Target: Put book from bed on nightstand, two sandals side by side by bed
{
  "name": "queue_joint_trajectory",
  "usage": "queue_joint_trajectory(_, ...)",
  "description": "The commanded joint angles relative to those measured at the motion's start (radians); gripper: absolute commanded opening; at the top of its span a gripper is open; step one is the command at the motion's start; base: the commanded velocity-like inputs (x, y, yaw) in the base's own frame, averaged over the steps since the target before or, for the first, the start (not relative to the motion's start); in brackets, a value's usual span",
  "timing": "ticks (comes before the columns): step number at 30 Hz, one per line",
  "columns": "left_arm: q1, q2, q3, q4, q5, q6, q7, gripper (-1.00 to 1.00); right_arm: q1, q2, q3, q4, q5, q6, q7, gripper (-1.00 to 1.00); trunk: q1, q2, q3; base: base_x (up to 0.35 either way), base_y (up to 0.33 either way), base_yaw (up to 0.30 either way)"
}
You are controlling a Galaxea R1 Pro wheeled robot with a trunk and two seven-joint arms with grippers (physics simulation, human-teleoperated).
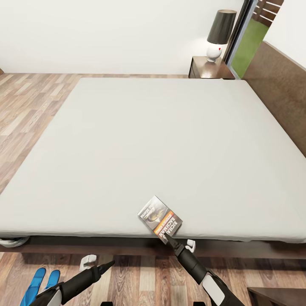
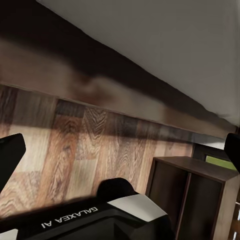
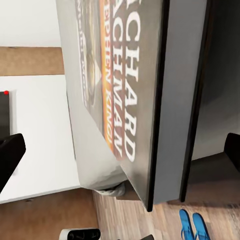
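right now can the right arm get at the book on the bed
Probably yes: the right gripper is already at the near corner of the book, which lies near the bed's edge with nothing between them.

One book (image 1: 160, 218), two sandals (image 1: 40, 284), one bed (image 1: 148, 144), two nightstands (image 1: 209, 68), one lamp (image 1: 220, 35), two grippers.

A black-shaded lamp (image 1: 220, 35) with a white base stands beside a tall window (image 1: 250, 40).

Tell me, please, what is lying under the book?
The book lies flat on the bed, near its front edge, on plain grey mattress. The patch beneath the cover is hidden. The right gripper reaches its near corner.
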Motion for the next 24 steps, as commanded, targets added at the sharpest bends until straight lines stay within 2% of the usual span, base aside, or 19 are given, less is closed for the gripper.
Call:
queue_joint_trajectory(1, 0.000, 0.000, 0.001, 0.001, 0.005, 0.011, -0.004, 1.00, 0.000, 0.000, -0.001, 0.000, -0.007, 0.011, 0.003, 1.00, 0.000, 0.000, 0.000, 0.004, 0.001, 0.000)
queue_joint_trajectory(2, 0.000, 0.000, 0.001, 0.000, 0.005, 0.011, -0.004, 1.00, 0.000, 0.000, -0.001, 0.000, -0.007, 0.010, 0.004, 1.00, 0.000, 0.000, 0.000, 0.003, 0.001, 0.000)
queue_joint_trajectory(3, 0.000, 0.000, 0.001, 0.000, 0.005, 0.011, -0.004, 1.00, 0.000, 0.000, -0.001, 0.000, -0.007, 0.010, 0.004, -1.00, 0.000, 0.000, 0.000, 0.002, 0.000, 0.000)
queue_joint_trajectory(22, 0.000, 0.000, 0.001, 0.001, 0.005, 0.011, -0.004, 1.00, 0.000, 0.000, -0.002, -0.002, -0.013, 0.011, 0.004, -1.00, 0.000, 0.000, 0.000, 0.000, 0.000, 0.000)
queue_joint_trajectory(24, 0.000, 0.000, 0.001, 0.001, 0.005, 0.012, -0.004, 1.00, 0.000, 0.000, -0.002, -0.002, -0.013, 0.011, 0.004, -1.00, -0.008, 0.014, 0.006, 0.000, 0.000, 0.000)
